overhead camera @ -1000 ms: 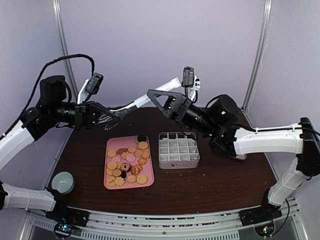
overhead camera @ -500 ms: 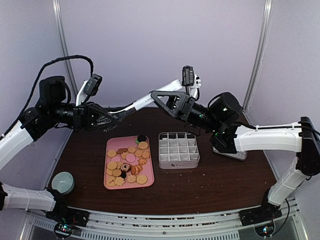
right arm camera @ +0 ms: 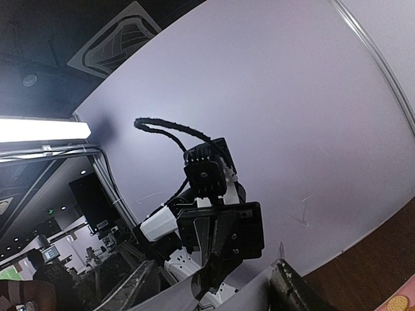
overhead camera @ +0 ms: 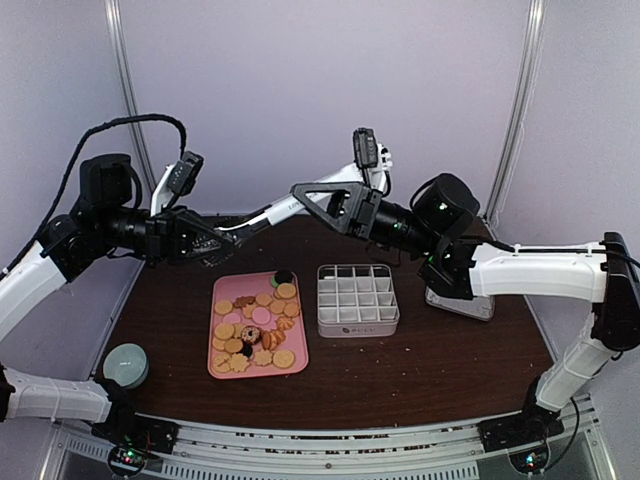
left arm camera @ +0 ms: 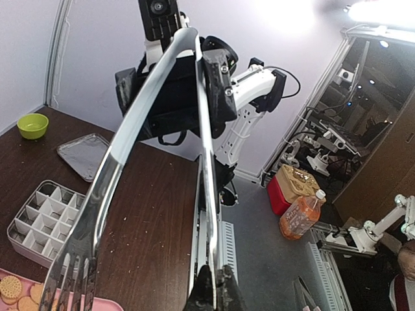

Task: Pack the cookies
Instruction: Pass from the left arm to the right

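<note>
My left gripper (overhead camera: 212, 243) is closed on the tongs (overhead camera: 270, 212). The cookies (overhead camera: 255, 330) lie below on the pink tray (overhead camera: 301, 345), nearer this arm. The tongs run up-right into my right gripper (overhead camera: 312, 197), whose jaws stand apart around them; whether it grips, I cannot tell.

The left tool (left arm camera: 211, 293) clamps metal tongs (left arm camera: 128, 139) that slant up alongside the right tool (left arm camera: 212, 70).

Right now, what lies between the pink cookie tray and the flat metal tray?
The white divided box, between pink tray and metal tray; the top view shows it.
</note>
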You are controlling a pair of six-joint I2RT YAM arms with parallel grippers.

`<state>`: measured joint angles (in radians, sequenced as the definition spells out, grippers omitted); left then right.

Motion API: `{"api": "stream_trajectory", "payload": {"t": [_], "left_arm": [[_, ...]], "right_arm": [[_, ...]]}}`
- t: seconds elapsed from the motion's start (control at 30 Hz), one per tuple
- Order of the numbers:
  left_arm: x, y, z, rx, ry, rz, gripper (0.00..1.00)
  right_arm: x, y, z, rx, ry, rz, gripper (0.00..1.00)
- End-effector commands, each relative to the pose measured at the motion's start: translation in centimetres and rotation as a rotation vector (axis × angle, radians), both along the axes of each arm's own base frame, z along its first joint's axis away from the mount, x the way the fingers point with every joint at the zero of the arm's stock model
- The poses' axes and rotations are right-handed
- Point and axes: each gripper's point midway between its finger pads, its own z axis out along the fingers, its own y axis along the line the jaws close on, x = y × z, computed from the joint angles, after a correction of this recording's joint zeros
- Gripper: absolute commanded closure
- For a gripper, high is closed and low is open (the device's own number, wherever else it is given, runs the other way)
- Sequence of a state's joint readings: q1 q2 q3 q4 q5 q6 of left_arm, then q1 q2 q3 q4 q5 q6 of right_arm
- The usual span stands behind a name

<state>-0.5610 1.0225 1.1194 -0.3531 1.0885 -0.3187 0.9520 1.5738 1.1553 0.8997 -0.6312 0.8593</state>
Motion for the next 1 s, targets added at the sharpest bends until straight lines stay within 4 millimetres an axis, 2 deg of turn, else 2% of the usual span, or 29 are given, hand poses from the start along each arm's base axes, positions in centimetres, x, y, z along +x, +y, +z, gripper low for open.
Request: {"api": "stream_trajectory", "payload": {"t": [0.0, 0.27, 0.4, 0.53, 0.77, 0.83, 0.97], "left_arm": [[-0.3, 0.6, 1.6, -0.028, -0.079, -0.002, 1.00], [0.9, 1.0, 0.8, 0.015, -0.086, 0.023, 1.00], [1.2, 1.0, 0.9, 0.010, -0.074, 0.022, 1.00], [1.3, 0.9, 1.1, 0.001, -0.063, 0.023, 1.00], [1.0, 1.0, 1.0, 0.006, -0.055, 0.014, 1.00], [1.0, 1.0, 0.7, 0.019, -0.061, 0.020, 0.94], [1.3, 1.2, 0.0, 0.056, -0.078, 0.037, 0.76]], "right_arm": [[0.1, 0.3, 1.2, 0.000, -0.028, 0.006, 0.44], [-0.2, 0.2, 0.6, -0.032, -0.022, 0.000, 0.48], [-1.2, 0.4, 0.5, -0.042, -0.048, 0.024, 0.42], [-1.5, 0.7, 0.4, -0.048, -0.052, 0.029, 0.42], [-1.0, 0.4, 0.6, -0.049, -0.059, -0.010, 0.52], [-0.7, 0.0, 0.8, -0.049, -0.064, -0.038, 0.53], [0.0, -0.3, 0.4, -0.067, -0.061, -0.092, 0.55]]}}
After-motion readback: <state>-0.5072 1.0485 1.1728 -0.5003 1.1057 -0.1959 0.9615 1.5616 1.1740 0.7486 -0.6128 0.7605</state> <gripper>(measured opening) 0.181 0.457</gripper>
